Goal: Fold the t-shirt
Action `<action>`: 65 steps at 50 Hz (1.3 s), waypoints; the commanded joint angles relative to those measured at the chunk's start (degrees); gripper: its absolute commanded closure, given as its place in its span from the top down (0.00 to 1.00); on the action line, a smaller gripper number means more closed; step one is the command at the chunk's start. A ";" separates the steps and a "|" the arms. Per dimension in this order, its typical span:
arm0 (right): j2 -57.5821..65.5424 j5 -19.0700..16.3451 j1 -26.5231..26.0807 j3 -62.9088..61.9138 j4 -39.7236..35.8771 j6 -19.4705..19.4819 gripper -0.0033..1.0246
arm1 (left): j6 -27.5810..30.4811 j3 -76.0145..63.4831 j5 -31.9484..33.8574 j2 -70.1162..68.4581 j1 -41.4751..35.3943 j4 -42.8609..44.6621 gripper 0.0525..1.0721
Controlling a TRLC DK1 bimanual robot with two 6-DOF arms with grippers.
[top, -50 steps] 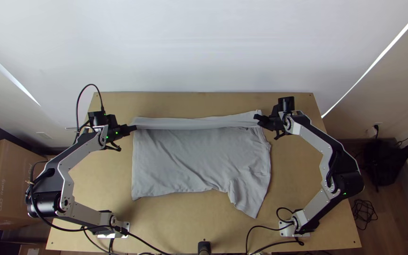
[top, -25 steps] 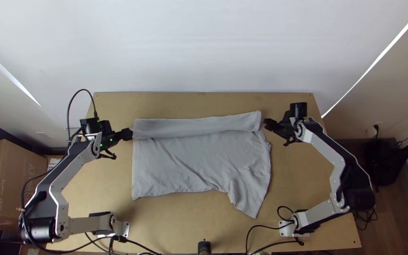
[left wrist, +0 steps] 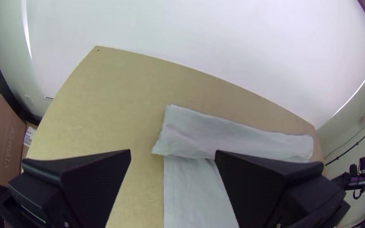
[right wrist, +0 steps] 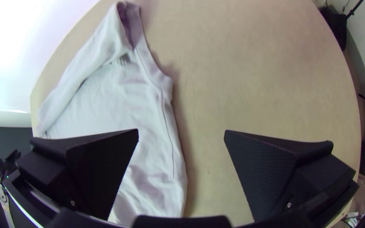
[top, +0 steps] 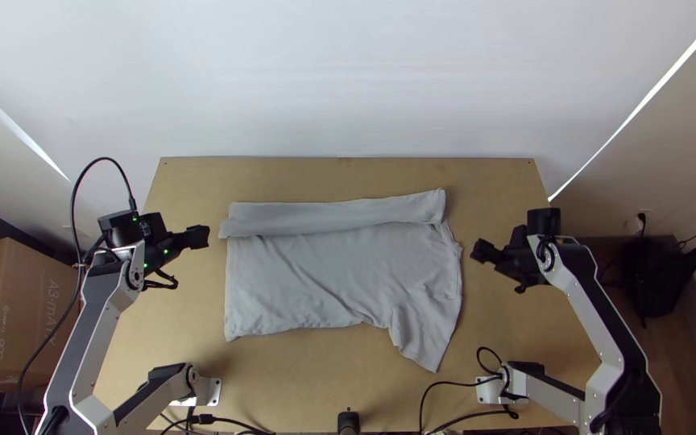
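The grey t-shirt [top: 332, 278] lies on the tabletop [top: 308, 379], its far strip folded over; left pincer [top: 205, 236] and right pincer [top: 477, 251] flank it, both spread wide

Can pass over bare table [top: 332, 176] beyond the shirt [top: 340, 274] and nearer, between the arms' bases [top: 213, 391]. Narrows, seen from above, between shirt and left gripper [top: 203, 236]; about as narrow towards right gripper [top: 479, 250]. Meets cables [top: 423, 403] and a black post [top: 349, 422] at the near edge.
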 commanded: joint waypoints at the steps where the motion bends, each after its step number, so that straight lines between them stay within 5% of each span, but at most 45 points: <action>1: -3.36 -1.24 -0.11 -2.95 -4.41 -2.76 0.93 | 1.18 0.68 0.70 -1.64 0.34 -1.88 0.94; 5: -3.44 -4.41 0.24 -4.45 -8.10 -3.73 0.93 | 1.18 1.04 0.88 -2.17 0.34 -2.59 0.94; 12: -3.09 -5.46 2.26 -8.14 -9.07 -3.55 0.83 | 0.92 1.21 0.88 -2.69 0.17 -3.11 0.94; 24: 2.80 -6.96 5.69 -9.55 -8.98 -1.97 0.80 | 0.65 2.35 0.88 -2.87 -0.27 -4.70 0.94; 31: 6.58 -8.01 5.78 -9.55 -6.78 -1.53 0.48 | 1.18 3.23 0.88 -3.05 -0.27 -6.54 0.94; 39: 10.09 -8.28 5.95 -9.72 -4.94 -1.97 0.39 | 5.93 4.73 1.32 -3.05 -1.06 -13.22 0.94; 43: 9.83 -8.28 6.39 -10.07 -2.39 -2.06 0.04 | 8.04 7.19 1.32 -2.43 -2.21 -19.81 0.93; 44: 9.48 -8.28 6.39 -10.25 -1.95 -1.97 0.02 | 8.91 7.72 1.23 -2.34 -2.47 -21.39 0.93; 55: 8.25 -8.28 6.74 -10.51 -2.56 -2.06 0.02 | 25.44 7.63 0.70 -2.69 -7.92 -41.78 0.93; 65: 6.75 -8.28 6.39 -11.30 -2.83 -2.58 0.02 | 33.08 3.76 -3.78 0.03 -10.82 -53.91 0.86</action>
